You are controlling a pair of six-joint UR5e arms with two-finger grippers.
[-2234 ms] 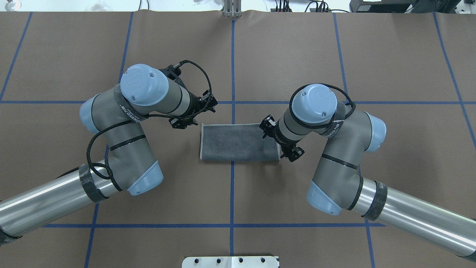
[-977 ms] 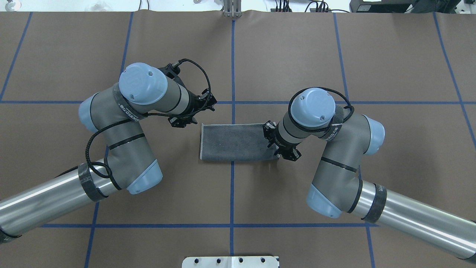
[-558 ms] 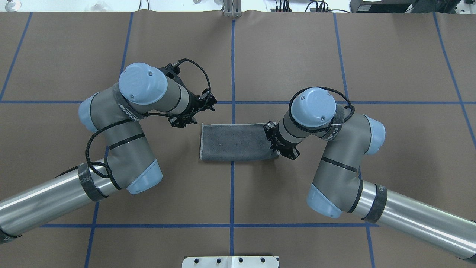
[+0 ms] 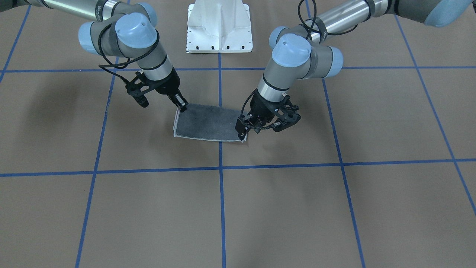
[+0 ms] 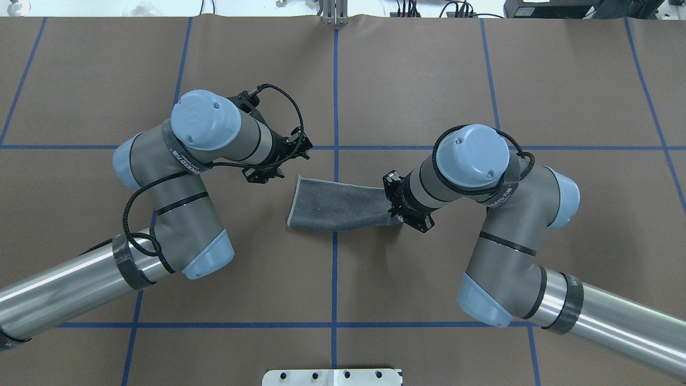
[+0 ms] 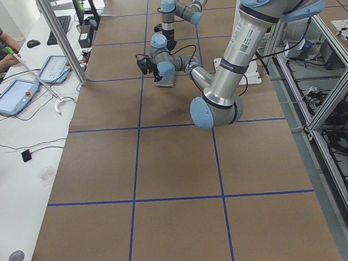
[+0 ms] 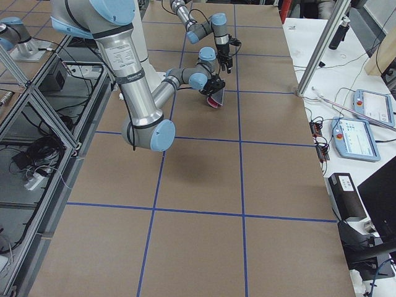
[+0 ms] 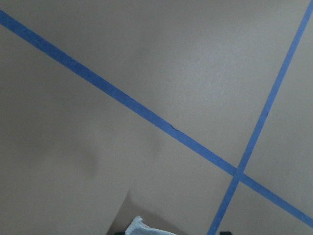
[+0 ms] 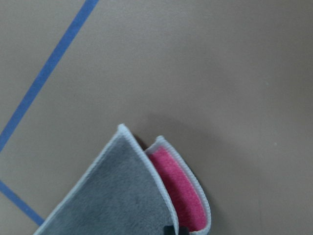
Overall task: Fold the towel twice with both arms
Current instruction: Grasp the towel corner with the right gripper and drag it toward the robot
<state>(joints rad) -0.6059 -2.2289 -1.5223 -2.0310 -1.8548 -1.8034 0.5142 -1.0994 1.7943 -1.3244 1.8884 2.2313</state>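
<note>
Right wrist-mounted view: right gripper (image 4: 182, 107) clamped on one end corner of the once-folded towel (image 5: 335, 206), grey outside, layers gaping, pink showing. Towel lies skewed at the middle of the table (image 5: 225, 300). Left gripper (image 4: 260, 125) is spread wide at the opposite end, holding nothing. Risk: the inner layer slips free, and a one-sided pull would skew the second fold.

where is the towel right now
In the overhead view the towel lies mid-table across the central blue tape line, its right end pinched by the right gripper, the left gripper beside its left end.

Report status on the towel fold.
Right gripper shut on towel corner, raised. Left gripper looks open at opposite end. Folded once, grey out. No obstruction seen.
</note>
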